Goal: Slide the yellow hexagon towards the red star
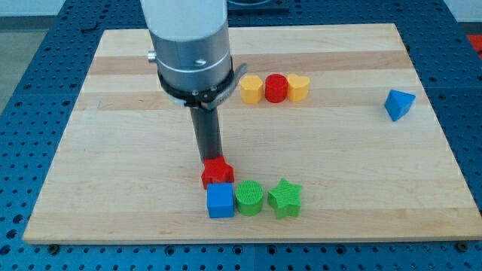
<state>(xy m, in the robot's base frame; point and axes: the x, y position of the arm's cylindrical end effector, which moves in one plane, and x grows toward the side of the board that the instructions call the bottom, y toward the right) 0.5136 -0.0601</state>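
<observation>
The wooden counter fills most of the view. The arm comes down from the view's top, and its dark rod ends with my tip touching the top edge of the red star. There is no end effector to open or close, only this rod. Just below the red star sit the blue cube, green cylinder and green star in a row. The yellow hexagon lies near the view's top, touching the red cylinder, with the yellow heart beside that. The blue triangle sits alone at the view's right.
</observation>
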